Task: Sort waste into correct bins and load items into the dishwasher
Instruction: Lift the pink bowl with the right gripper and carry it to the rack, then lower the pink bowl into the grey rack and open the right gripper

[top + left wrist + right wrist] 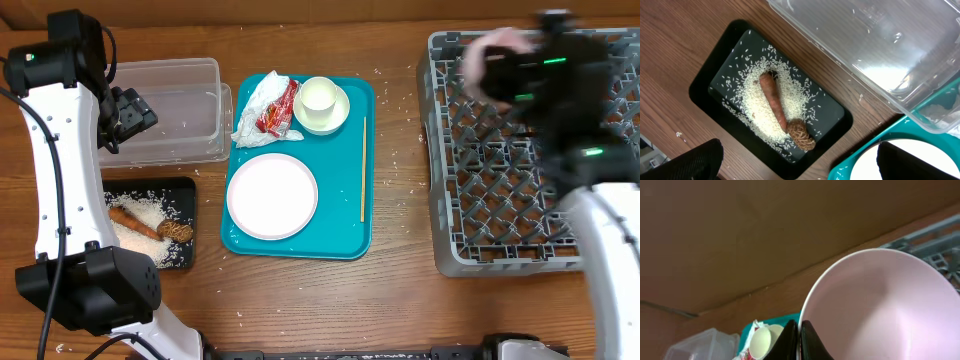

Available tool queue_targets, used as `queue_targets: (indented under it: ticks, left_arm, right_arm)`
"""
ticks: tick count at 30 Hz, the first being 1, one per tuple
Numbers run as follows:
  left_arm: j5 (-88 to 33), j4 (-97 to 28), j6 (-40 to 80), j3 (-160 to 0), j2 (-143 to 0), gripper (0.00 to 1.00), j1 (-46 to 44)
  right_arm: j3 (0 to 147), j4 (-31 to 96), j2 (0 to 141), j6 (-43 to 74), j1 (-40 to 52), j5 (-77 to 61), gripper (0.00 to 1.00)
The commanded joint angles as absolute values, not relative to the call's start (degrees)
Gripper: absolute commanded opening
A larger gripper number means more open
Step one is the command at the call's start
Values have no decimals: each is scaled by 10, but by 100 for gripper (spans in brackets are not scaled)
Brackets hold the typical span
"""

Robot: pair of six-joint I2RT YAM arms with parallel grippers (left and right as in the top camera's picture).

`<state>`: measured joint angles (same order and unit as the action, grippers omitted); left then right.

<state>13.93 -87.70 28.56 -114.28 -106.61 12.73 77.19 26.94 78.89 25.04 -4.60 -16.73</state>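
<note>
My right gripper [799, 336] is shut on the rim of a pink bowl [880, 310], held tilted above the grey dishwasher rack [500, 190]; overhead it is a blur [488, 55]. My left gripper [799, 159] hangs open and empty over the black bin [725, 75], which holds rice [757, 107], a carrot stick [773, 97] and a brown lump [801, 135]. The clear bin [175, 120] stands beside it. On the teal tray [345, 235] lie a white plate [271, 196], a cup [318, 97] inside a bowl [343, 110], a crumpled napkin [258, 110], a red wrapper [278, 112] and a wooden stick [363, 168].
Loose rice grains are scattered on the wooden table [400, 150] between the tray and the rack. The left arm's white base [90, 285] stands at the front left. A brown wall [740, 230] runs behind the table.
</note>
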Motion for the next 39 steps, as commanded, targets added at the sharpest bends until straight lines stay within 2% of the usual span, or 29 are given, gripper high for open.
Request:
queue_targets:
  ticks: [1,3,7,17,29,33,39]
  left_arm:
    - [139,-877,283,-1152,-1056,100,124]
    - [139,-877,283,-1152,-1056,100,124]
    - [139,-877,283,-1152,-1056,100,124]
    - [139,-877,283,-1152,-1056,100,124]
    - [139,-877,283,-1152,-1056,100,124]
    - [139,-877,283,-1152,-1056,100,124]
    - [139,-877,283,-1152,-1056,100,124]
  right_arm:
    - [773,229,853,240,-197,-491,4]
    - [773,172,907,240,-262,-623,4]
    - [773,63,1015,271,-313,-732,4]
    - [773,-189,1142,469,-316,-748,4]
    - [773,-109,1147,498,-329,-669,4]
    - [773,-117,1147,498,-338,-645,4]
    - [773,-123,1147,497,-356,-642,18]
